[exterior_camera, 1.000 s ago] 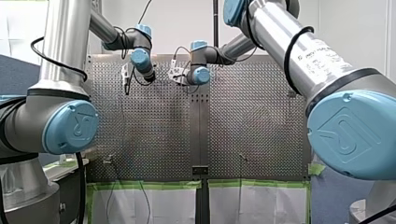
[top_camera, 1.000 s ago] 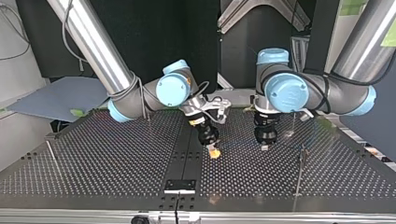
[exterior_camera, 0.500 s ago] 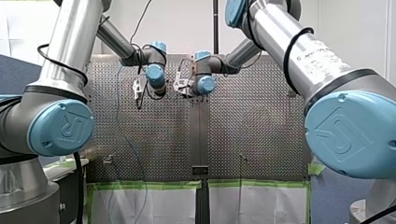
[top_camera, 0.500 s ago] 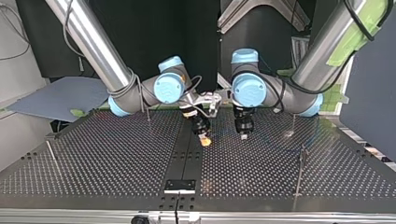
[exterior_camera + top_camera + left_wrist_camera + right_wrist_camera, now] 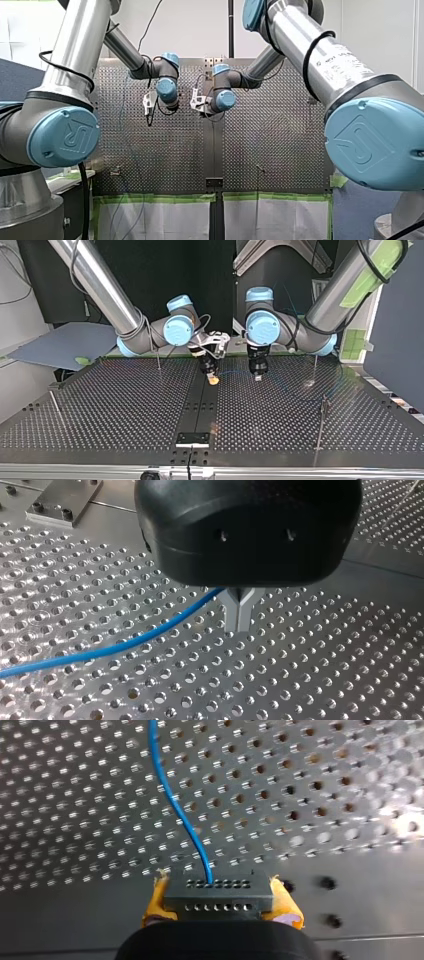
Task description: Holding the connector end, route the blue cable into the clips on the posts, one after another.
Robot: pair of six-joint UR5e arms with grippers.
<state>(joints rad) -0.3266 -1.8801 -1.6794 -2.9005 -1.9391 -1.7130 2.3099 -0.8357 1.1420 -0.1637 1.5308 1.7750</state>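
My right gripper, yellow-padded, clamps a dark rectangular plastic connector. At its three o'clock in the top view, my left gripper has its metal fingers pinched on the thin blue cable.

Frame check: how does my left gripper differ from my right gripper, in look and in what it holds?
Fingers: my left gripper has bare grey metal fingers; my right gripper has yellow pads.
Load: my left gripper pinches the blue cable partway along its run; my right gripper clamps the dark connector at the cable's end.
Shared: both are shut and hang close over the perforated table.
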